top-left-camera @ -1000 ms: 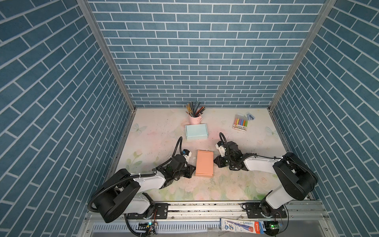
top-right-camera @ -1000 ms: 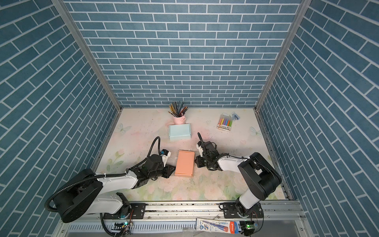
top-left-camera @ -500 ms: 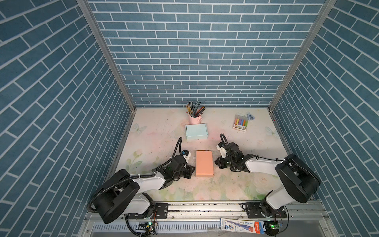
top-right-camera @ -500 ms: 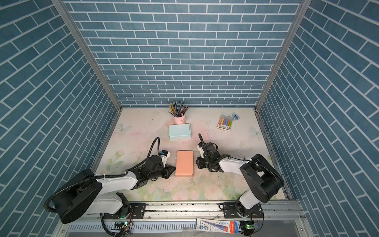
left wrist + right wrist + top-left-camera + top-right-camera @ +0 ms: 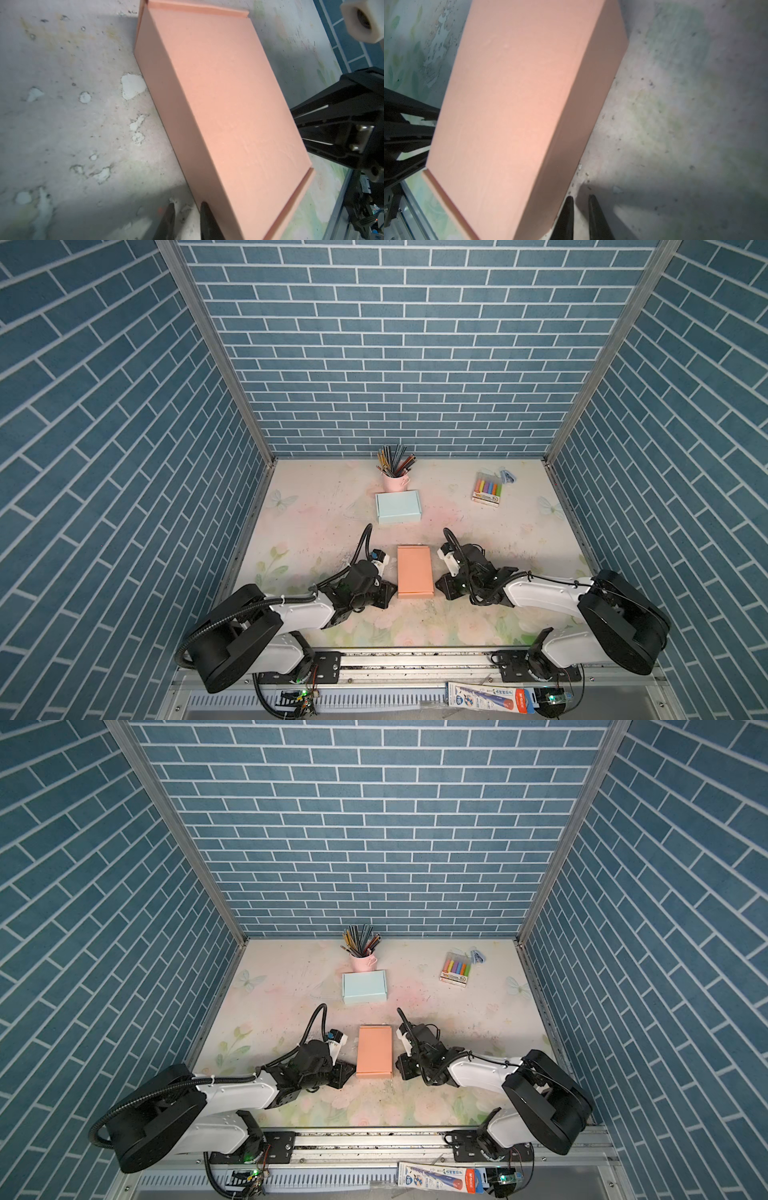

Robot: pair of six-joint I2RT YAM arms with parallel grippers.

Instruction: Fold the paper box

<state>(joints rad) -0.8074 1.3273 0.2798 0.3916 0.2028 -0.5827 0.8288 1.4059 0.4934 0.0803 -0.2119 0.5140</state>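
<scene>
The paper box (image 5: 413, 574) (image 5: 375, 1050) is salmon-orange, closed and flat on the table at the front middle. My left gripper (image 5: 388, 593) (image 5: 347, 1071) lies low at its left side near the front corner. In the left wrist view the gripper (image 5: 187, 204) is open by a narrow slit with only table between the fingers, and one fingertip (image 5: 204, 205) rests against the box wall (image 5: 166, 116). My right gripper (image 5: 442, 587) (image 5: 401, 1067) sits at the box's right side. In the right wrist view the gripper (image 5: 580, 197) shows a thin gap, holding nothing, right beside the box (image 5: 512, 104).
Behind the orange box lies a light blue box (image 5: 398, 507), with a pink cup of pencils (image 5: 395, 479) behind it. A pack of coloured markers (image 5: 487, 489) and a small blue clip (image 5: 508, 477) sit at the back right. The metal rail (image 5: 415, 664) borders the front.
The right gripper has slid a little toward the table's front along the box's right side, and the box has straightened slightly. The left gripper has also moved slightly toward the front.
</scene>
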